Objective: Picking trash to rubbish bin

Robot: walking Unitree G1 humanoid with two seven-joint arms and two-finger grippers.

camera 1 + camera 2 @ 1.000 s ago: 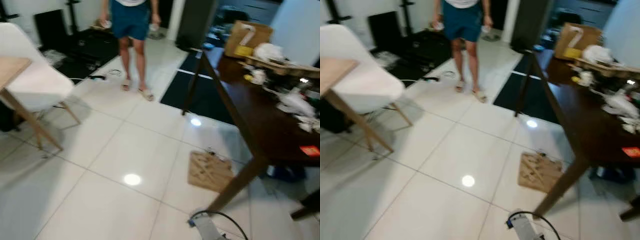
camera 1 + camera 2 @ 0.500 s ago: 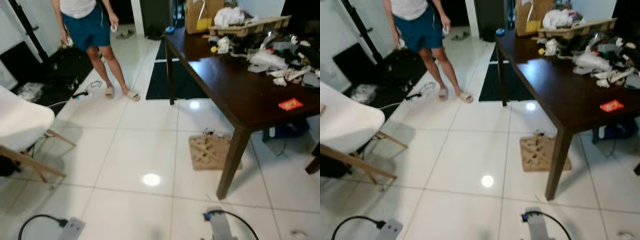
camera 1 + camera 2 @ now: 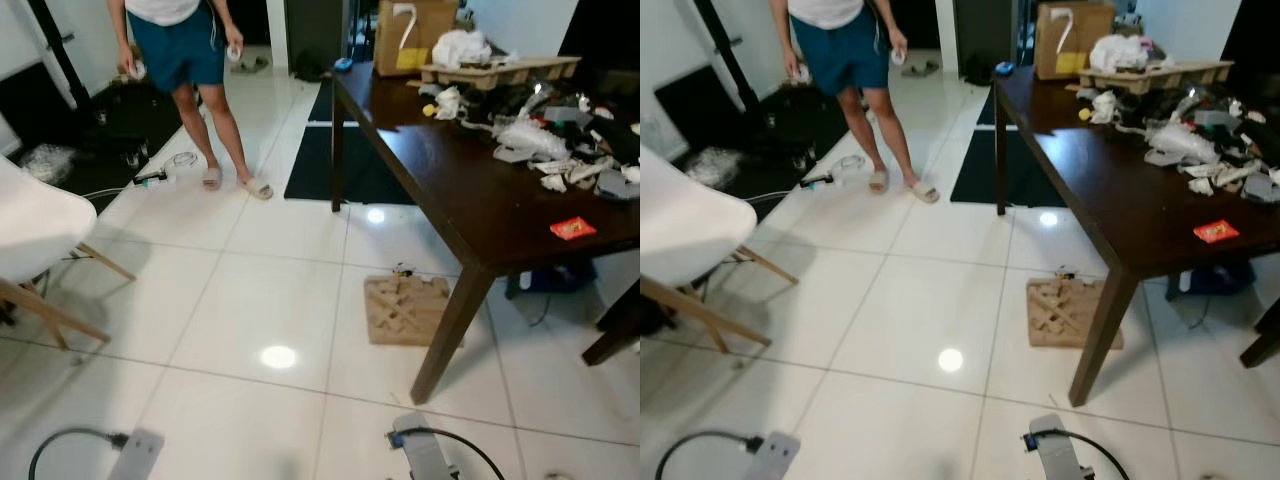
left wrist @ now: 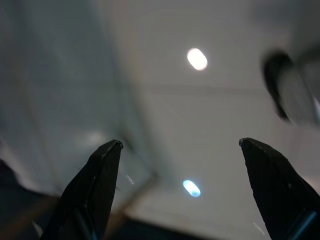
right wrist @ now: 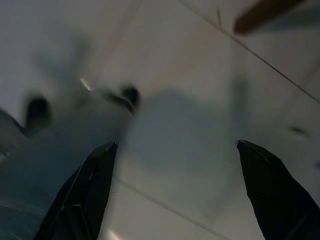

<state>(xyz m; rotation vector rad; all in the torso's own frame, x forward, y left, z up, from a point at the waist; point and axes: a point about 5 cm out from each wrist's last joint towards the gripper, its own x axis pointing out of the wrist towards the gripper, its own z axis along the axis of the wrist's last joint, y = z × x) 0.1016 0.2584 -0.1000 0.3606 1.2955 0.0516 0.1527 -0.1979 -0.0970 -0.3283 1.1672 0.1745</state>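
Note:
A brown cardboard pulp tray (image 3: pixel 405 310) lies flat on the white tile floor beside the near leg of the dark wooden table (image 3: pixel 470 205). Crumpled wrappers and plastic litter (image 3: pixel 540 140) cover the table's far right part, and a small red packet (image 3: pixel 572 228) sits near its front edge. My left gripper (image 4: pixel 179 150) hangs open over bare tile, fingers wide apart with nothing between them. My right gripper (image 5: pixel 175 150) is open too, over tile with a blurred shadow. Both arms' wrists show at the bottom of the head views, the left wrist (image 3: pixel 135 455) and the right wrist (image 3: pixel 425 458).
A person (image 3: pixel 185 60) in blue shorts and sandals stands at the back left on the tiles. A white chair (image 3: pixel 40 235) with wooden legs is at the left. A cardboard box (image 3: pixel 412 35) stands on the table's far end. A dark mat (image 3: pixel 340 165) lies beyond the table.
The camera has swung and steadied: the table and pulp tray now sit more squarely ahead on the right, the chair further left. The person has barely shifted. Both grippers have moved a little.

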